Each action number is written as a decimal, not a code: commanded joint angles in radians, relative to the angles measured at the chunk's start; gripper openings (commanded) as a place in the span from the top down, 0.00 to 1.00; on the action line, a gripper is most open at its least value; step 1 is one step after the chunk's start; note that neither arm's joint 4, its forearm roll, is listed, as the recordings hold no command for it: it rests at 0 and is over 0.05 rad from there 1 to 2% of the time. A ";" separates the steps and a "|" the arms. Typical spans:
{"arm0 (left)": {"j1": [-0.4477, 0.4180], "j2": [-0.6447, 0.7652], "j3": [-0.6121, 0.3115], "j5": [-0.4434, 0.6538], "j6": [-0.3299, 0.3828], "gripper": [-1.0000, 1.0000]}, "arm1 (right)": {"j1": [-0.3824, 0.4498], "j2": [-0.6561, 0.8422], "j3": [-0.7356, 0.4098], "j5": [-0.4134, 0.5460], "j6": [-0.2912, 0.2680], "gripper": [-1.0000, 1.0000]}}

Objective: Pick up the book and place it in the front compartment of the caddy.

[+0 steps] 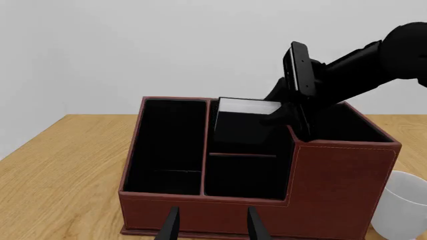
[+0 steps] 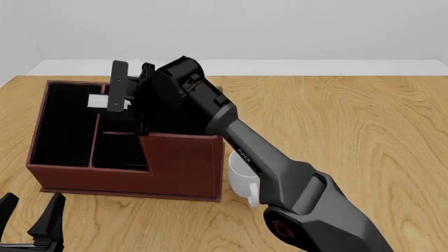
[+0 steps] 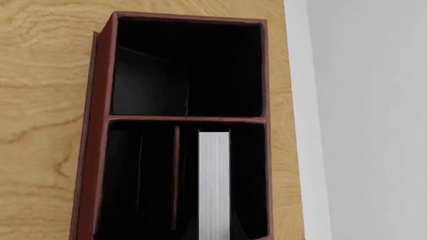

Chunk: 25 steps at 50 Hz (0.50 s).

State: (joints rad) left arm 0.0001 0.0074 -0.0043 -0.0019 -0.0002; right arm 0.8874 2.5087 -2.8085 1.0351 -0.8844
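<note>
The reddish-brown caddy (image 2: 178, 163) stands at the table's left, its taller corner section at the near right. My right gripper (image 2: 120, 105) reaches down over it and is shut on the book (image 2: 98, 102). The book is tilted, white page edge up, and partly lowered into the far middle compartment. In the left wrist view the book (image 1: 241, 125) shows its black cover beside the right gripper's fingers (image 1: 297, 75), inside the caddy (image 1: 333, 190). In the right wrist view the book's page edge (image 3: 215, 185) runs between the caddy's (image 3: 100, 100) dividers. My left gripper (image 2: 31, 220) is open and empty, near the table's front left.
A white mug (image 2: 242, 181) stands against the caddy's right side, under the right arm; it also shows in the left wrist view (image 1: 407, 205). The caddy's long left compartment and near middle compartment are dark inside. Bare wooden table lies to the right.
</note>
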 commanded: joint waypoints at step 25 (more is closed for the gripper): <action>0.000 0.000 0.000 0.000 0.000 0.00 | -0.101 0.066 -0.022 -0.111 -0.020 0.00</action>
State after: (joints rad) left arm 0.0002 0.0074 -0.0043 -0.0019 -0.0001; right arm 0.8406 2.5226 -2.8411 0.9579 -0.8994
